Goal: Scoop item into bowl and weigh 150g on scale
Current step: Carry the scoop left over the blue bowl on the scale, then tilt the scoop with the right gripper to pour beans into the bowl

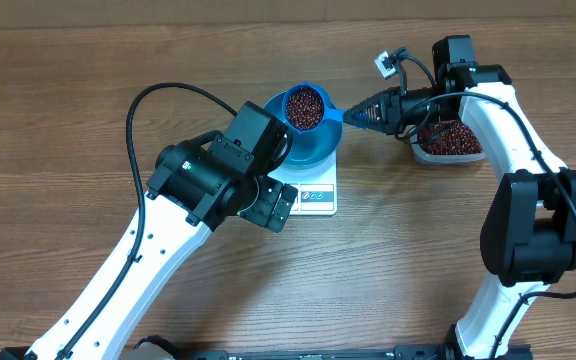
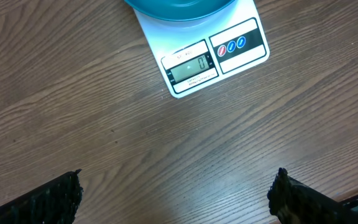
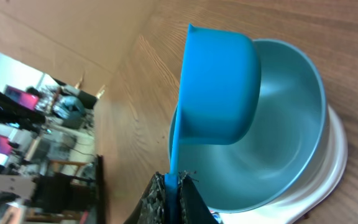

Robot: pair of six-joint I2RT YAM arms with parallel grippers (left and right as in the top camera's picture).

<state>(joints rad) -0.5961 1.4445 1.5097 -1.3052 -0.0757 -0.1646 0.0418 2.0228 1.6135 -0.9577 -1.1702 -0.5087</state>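
Note:
A small blue scoop [image 1: 304, 107], heaped with dark red-brown beans, hangs level over the blue bowl [image 1: 313, 152]. The bowl stands on the white scale [image 1: 316, 196]. My right gripper [image 1: 356, 114] is shut on the scoop's handle. In the right wrist view the scoop [image 3: 219, 87] shows from below over the bowl [image 3: 284, 155], whose visible inside holds no beans; the right gripper [image 3: 174, 186] pinches the thin handle. My left gripper [image 2: 176, 193] is open over bare table just in front of the scale [image 2: 241, 46], and its display reads zero.
A clear tub [image 1: 450, 140] of more beans sits at the back right, under the right arm. The left arm's black wrist [image 1: 238, 165] crowds the bowl's left side. Bare wood lies around.

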